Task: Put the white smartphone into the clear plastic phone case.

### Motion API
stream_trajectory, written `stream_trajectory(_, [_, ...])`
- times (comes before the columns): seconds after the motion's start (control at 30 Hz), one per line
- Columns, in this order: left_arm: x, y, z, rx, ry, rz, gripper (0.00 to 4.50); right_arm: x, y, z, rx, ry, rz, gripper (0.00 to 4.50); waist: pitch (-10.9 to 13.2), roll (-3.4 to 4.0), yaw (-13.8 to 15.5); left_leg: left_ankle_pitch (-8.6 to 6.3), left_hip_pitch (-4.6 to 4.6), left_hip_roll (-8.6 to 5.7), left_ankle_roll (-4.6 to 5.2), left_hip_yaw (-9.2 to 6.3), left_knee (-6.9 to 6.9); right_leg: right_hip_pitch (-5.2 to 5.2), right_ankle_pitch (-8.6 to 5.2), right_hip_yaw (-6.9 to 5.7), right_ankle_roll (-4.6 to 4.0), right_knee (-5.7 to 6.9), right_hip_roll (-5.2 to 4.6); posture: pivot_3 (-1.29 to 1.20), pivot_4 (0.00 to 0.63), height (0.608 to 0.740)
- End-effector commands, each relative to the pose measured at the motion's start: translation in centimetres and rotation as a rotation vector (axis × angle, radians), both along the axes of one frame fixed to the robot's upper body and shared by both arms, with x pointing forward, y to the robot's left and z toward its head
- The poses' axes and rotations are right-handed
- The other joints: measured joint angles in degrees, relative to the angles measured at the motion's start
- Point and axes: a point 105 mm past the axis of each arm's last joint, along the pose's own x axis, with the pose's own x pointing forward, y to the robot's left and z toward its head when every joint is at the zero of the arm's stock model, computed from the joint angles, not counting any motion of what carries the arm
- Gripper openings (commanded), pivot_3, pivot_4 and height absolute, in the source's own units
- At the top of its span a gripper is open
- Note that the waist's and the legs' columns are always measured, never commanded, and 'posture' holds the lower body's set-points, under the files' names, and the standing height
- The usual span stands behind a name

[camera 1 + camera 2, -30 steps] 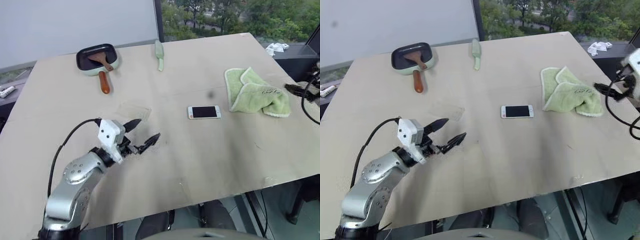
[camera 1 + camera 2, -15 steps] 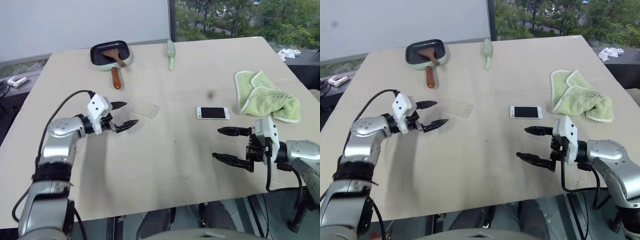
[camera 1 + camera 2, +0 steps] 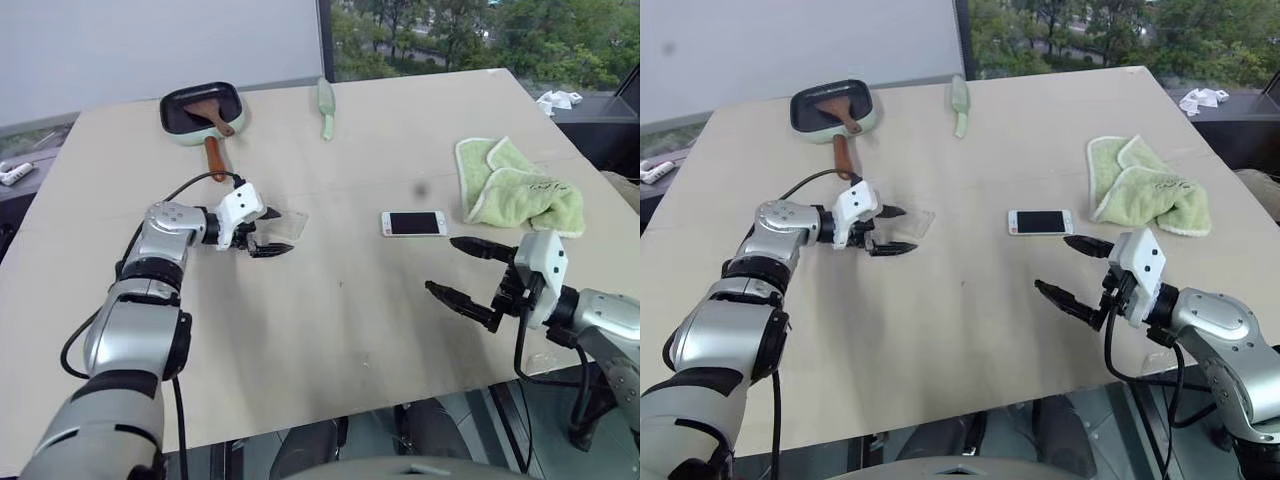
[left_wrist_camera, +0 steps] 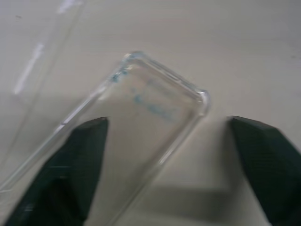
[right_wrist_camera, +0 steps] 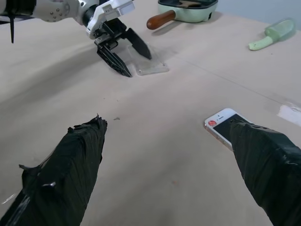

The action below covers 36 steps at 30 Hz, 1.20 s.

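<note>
The clear plastic phone case (image 3: 288, 224) lies flat on the table, left of centre. My left gripper (image 3: 270, 232) is at its near end, open, with one black finger on each side of the case (image 4: 150, 101). In the left wrist view one finger (image 4: 77, 160) overlaps the case's long edge and the other finger (image 4: 265, 155) stands apart from it. To the right of the case, the white smartphone (image 3: 413, 223) lies screen up. My right gripper (image 3: 462, 272) hovers open just in front of the smartphone (image 5: 220, 125), holding nothing.
A green towel (image 3: 515, 192) lies crumpled to the right of the phone. At the back of the table sit a pan with a wooden spatula (image 3: 200, 112) and a pale green utensil (image 3: 325, 102). The table's front edge runs close under my right arm.
My left gripper has moved forward over the table to the clear case and its jaws have narrowed around it. The right arm came into view and is still moving slowly.
</note>
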Motion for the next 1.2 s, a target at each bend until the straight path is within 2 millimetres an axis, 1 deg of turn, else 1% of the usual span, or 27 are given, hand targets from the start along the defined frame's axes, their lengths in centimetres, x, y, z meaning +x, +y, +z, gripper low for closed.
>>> stream_trajectory(0.03, [-0.6,0.9,-1.7,0.064,0.067,0.023,2.2,-0.3,-0.2,1.3,-0.003,-0.074,-0.007,4.5,-0.03,-0.01,0.02,0.0,0.07,0.0,0.0,0.02,0.08,0.06,0.0,0.02,0.01,0.11,0.0,0.0,0.15,0.74])
stream_trajectory(0.1, [-0.8,0.6,-1.7,0.089,0.042,-0.025,1.39,-0.5,-0.1,0.9,-0.006,-0.065,0.003,4.5,-0.03,-0.02,0.03,0.0,0.18,0.0,0.01,0.01,0.17,0.17,-0.01,0.01,0.01,0.23,0.01,0.0,0.15,0.74])
stream_trajectory(0.2, [-1.5,0.4,-2.0,0.13,0.035,-0.104,0.17,-0.7,-0.1,0.5,-0.015,-0.059,0.011,4.5,-0.02,-0.02,-0.06,-0.03,0.66,0.01,0.04,0.02,0.17,0.62,-0.04,0.03,0.04,0.24,0.02,0.0,0.15,0.74])
stream_trajectory(0.23, [-1.6,0.3,-2.0,0.129,0.035,-0.118,0.08,-0.7,-0.1,0.4,-0.015,-0.059,0.012,4.5,-0.02,-0.02,-0.1,-0.04,0.71,0.01,0.06,0.04,0.16,0.67,-0.04,0.06,0.05,0.23,0.02,0.0,0.15,0.74])
stream_trajectory(0.33, [-2.1,-0.8,-1.2,0.079,0.01,-0.209,0.08,-0.6,-0.4,0.5,-0.015,-0.058,0.017,4.5,-0.01,-0.02,-0.1,-0.07,0.8,0.0,0.1,0.09,0.17,0.76,-0.06,0.1,0.09,0.22,0.03,0.0,0.15,0.74])
stream_trajectory(0.4, [-2.3,-2.0,-0.6,0.02,-0.006,-0.253,0.08,-0.7,-0.8,0.2,-0.036,-0.045,0.03,4.5,0.0,-0.04,-0.05,-0.08,0.78,0.0,0.12,0.08,0.17,0.75,-0.08,0.09,0.11,0.19,0.02,0.0,0.15,0.74])
stream_trajectory(0.47, [-2.8,-3.8,-0.1,-0.039,-0.021,-0.318,0.08,-0.7,-1.5,-0.1,-0.058,-0.028,0.031,4.5,0.0,-0.03,0.15,-0.1,0.73,-0.01,0.15,0.07,0.16,0.75,-0.08,0.08,0.11,0.11,0.0,0.0,0.15,0.74])
stream_trajectory(0.6, [-4.9,-7.8,0.6,-0.154,-0.018,-0.424,0.08,-0.9,-3.0,-0.8,-0.097,0.007,0.039,4.5,0.03,-0.05,0.36,-0.18,0.48,-0.02,0.28,-0.02,0.21,0.72,-0.09,0.07,0.14,-0.16,-0.05,0.0,0.15,0.74])
stream_trajectory(0.7, [-7.4,-10.9,0.4,-0.23,0.051,-0.47,0.08,-1.3,-4.0,-1.3,-0.139,0.031,0.045,4.5,0.03,-0.05,0.21,-0.18,0.26,0.0,0.27,-0.05,0.24,0.51,-0.07,0.16,0.15,-0.2,-0.17,0.0,0.15,0.74])
stream_trajectory(0.8, [-9.6,-13.2,-0.4,-0.249,0.083,-0.505,0.08,-1.5,-4.7,-1.3,-0.144,0.05,0.04,4.5,0.02,-0.02,0.09,-0.18,0.13,0.04,0.26,-0.08,0.25,0.38,-0.07,0.19,0.14,-0.18,-0.19,0.0,0.15,0.74])
stream_trajectory(0.9, [-10.4,-14.8,-0.9,-0.266,0.086,-0.507,0.08,-1.7,-5.1,-1.5,-0.16,0.058,0.043,4.5,0.02,-0.02,0.16,-0.17,0.16,0.04,0.25,-0.07,0.26,0.39,-0.06,0.22,0.13,-0.15,-0.18,0.0,0.15,0.74])
stream_trajectory(0.97, [-10.6,-15.7,-1.4,-0.276,0.086,-0.49,0.08,-1.9,-5.3,-1.7,-0.174,0.062,0.047,4.5,0.01,-0.01,0.3,-0.17,0.19,0.04,0.25,-0.07,0.26,0.42,-0.06,0.21,0.13,-0.15,-0.18,0.0,0.15,0.74])
stream_trajectory(1.07, [-10.6,-16.1,-1.7,-0.283,0.085,-0.462,0.08,-2.0,-5.2,-1.7,-0.182,0.063,0.055,4.5,0.01,-0.01,0.68,-0.17,0.19,0.03,0.25,-0.07,0.28,0.43,-0.06,0.21,0.13,-0.16,-0.19,0.0,0.15,0.74])
stream_trajectory(1.17, [-10.4,-16.2,-1.8,-0.291,0.066,-0.429,0.87,-1.9,-5.2,-1.7,-0.183,0.061,0.062,4.5,0.01,-0.01,0.75,-0.18,0.19,0.04,0.25,-0.07,0.27,0.42,-0.06,0.22,0.13,-0.17,-0.19,0.0,0.15,0.74])
stream_trajectory(1.2, [-10.2,-16.2,-1.7,-0.296,0.056,-0.417,1.26,-1.8,-5.2,-1.7,-0.183,0.061,0.065,4.5,0.01,-0.01,0.93,-0.18,0.19,0.04,0.25,-0.07,0.27,0.42,-0.06,0.22,0.13,-0.17,-0.19,0.0,0.15,0.74])
